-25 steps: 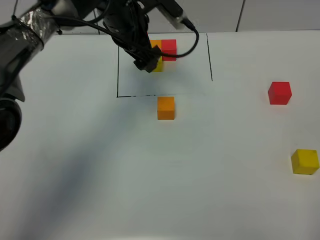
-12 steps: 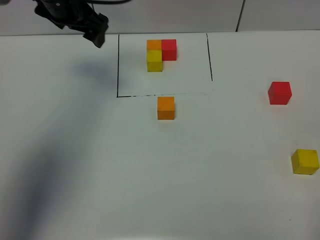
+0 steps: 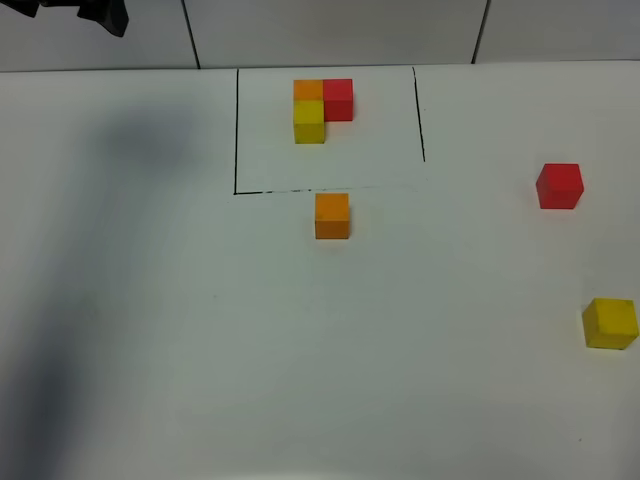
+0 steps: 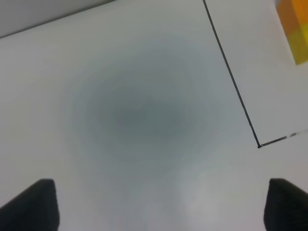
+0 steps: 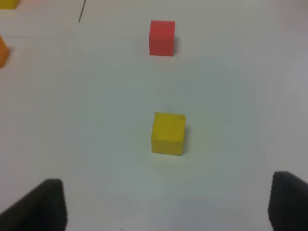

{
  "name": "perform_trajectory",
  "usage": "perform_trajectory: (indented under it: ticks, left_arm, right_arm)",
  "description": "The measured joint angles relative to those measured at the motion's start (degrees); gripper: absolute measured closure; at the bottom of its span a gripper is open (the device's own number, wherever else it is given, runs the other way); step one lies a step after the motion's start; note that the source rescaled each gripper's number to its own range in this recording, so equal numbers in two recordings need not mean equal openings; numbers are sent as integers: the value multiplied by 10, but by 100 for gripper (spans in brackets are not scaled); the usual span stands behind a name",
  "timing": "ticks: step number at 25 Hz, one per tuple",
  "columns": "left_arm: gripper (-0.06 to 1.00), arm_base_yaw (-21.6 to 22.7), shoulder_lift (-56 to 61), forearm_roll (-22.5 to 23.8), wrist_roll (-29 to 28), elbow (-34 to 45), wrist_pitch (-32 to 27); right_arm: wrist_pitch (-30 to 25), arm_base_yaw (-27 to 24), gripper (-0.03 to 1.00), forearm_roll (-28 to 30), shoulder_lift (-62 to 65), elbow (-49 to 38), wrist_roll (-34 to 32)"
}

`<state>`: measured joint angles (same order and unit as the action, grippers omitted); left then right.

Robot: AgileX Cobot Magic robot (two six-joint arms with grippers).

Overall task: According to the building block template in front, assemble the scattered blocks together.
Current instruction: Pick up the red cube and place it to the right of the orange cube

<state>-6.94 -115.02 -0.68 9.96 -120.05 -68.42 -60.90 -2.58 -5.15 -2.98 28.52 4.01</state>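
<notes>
A white matte tabletop [image 3: 200, 350] fills most of the high view. A thin black outline [image 3: 236, 130] is drawn on it near its far edge, and the outline's near side is faint and broken. A broad soft shadow [image 3: 150, 140] lies over the tabletop's left part, and behind the tabletop stands a pale panelled wall [image 3: 330, 30] with dark vertical seams.

Building block template [image 3: 322, 108]: orange corner, red arm, yellow arm, plain faces. Thin black lines [image 3: 236, 130] frame it. Orange cube [image 3: 332, 215], red cube [image 3: 559, 186], yellow cube [image 3: 610, 323], all plain matte. Desk [image 3: 300, 350] white. Left tool [image 4: 159, 207], right tool [image 5: 168, 202] black.
</notes>
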Motion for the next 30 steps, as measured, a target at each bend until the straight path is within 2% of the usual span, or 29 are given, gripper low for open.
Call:
perform_trajectory:
  ticks: [6, 14, 22, 30]
  left_arm:
    - [6, 0, 94, 42, -17, 140, 9]
    - [7, 1, 287, 51, -53, 382, 94]
    - [7, 0, 514, 62, -86, 605, 204]
    - [8, -15, 694, 61, -105, 723, 224]
  right_arm:
    - [0, 0, 17, 3, 0, 0, -1]
    - [0, 0, 17, 4, 0, 0, -5]
    - [0, 0, 17, 4, 0, 0, -12]
    - [0, 0, 17, 4, 0, 0, -14]
